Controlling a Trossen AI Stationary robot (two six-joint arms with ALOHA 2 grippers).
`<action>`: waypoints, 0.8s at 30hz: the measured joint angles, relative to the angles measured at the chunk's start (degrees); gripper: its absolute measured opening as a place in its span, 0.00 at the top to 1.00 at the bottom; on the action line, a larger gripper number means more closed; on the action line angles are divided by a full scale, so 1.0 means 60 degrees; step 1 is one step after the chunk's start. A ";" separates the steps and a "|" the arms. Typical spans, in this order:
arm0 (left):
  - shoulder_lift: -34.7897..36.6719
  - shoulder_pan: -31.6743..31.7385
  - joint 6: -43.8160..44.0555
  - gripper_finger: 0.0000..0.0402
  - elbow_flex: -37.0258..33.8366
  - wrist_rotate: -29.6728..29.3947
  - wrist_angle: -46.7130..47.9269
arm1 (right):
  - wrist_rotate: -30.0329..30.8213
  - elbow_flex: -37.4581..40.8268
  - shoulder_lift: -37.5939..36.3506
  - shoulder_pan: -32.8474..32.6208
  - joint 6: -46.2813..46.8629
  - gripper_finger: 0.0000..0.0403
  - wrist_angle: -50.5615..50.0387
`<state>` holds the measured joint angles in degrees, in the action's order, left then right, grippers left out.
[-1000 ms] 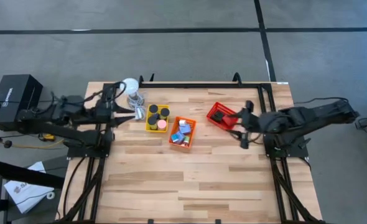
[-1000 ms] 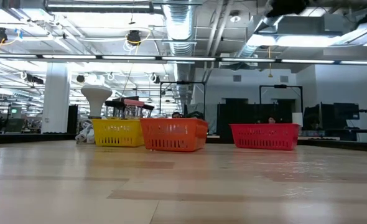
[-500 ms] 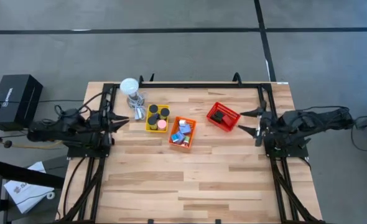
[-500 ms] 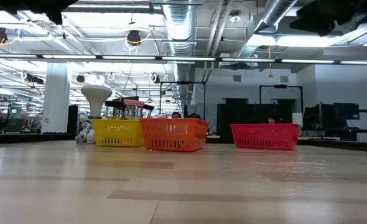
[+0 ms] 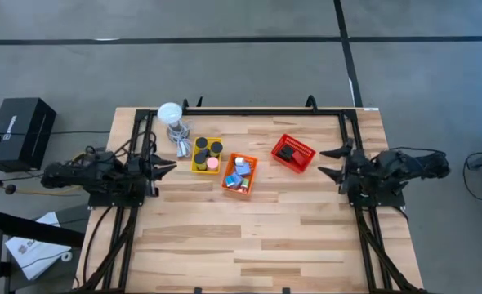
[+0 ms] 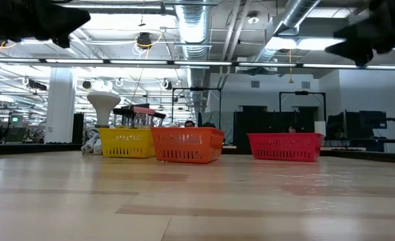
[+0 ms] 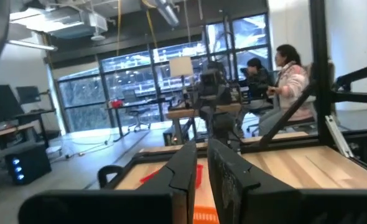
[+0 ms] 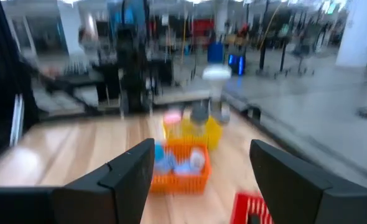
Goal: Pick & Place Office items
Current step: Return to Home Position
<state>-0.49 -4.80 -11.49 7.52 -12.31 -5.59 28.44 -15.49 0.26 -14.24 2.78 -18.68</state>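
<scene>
The high view shows contents: black round pucks [image 5: 202,144] in yellow mesh basket [image 5: 194,160]. Left gripper [image 5: 169,169] nearly closed, right gripper [image 5: 321,162] spread wide, neither holding anything.

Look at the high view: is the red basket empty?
No, a black item lies inside the red basket, near its left end.
</scene>
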 joint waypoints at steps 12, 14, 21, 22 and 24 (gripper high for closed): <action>-0.0114 0.0000 0.0016 0.94 -0.1197 0.0287 -0.1696 | -0.0010 0.1032 0.0012 0.0000 -0.0323 0.37 0.1550; -0.0116 0.0000 0.0016 0.94 -0.1197 0.0283 -0.1684 | -0.0009 0.1156 0.0011 0.0000 -0.0327 0.37 0.1733; -0.0124 0.0000 0.0018 0.94 -0.1197 0.0283 -0.1681 | -0.0006 0.1721 0.0003 -0.0017 -0.0239 0.37 0.2404; -0.0124 0.0000 0.0019 0.94 -0.1197 0.0283 -0.1685 | -0.0006 0.1868 0.0003 -0.0046 -0.0253 0.37 0.2514; -0.0124 0.0000 0.0022 0.94 -0.1197 0.0283 -0.1688 | -0.0007 0.2070 -0.0001 -0.0073 -0.0287 0.37 0.2831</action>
<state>-1.23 -4.80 -11.35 0.34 -10.61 -15.72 28.40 -3.06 0.25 -14.68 1.06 -1.70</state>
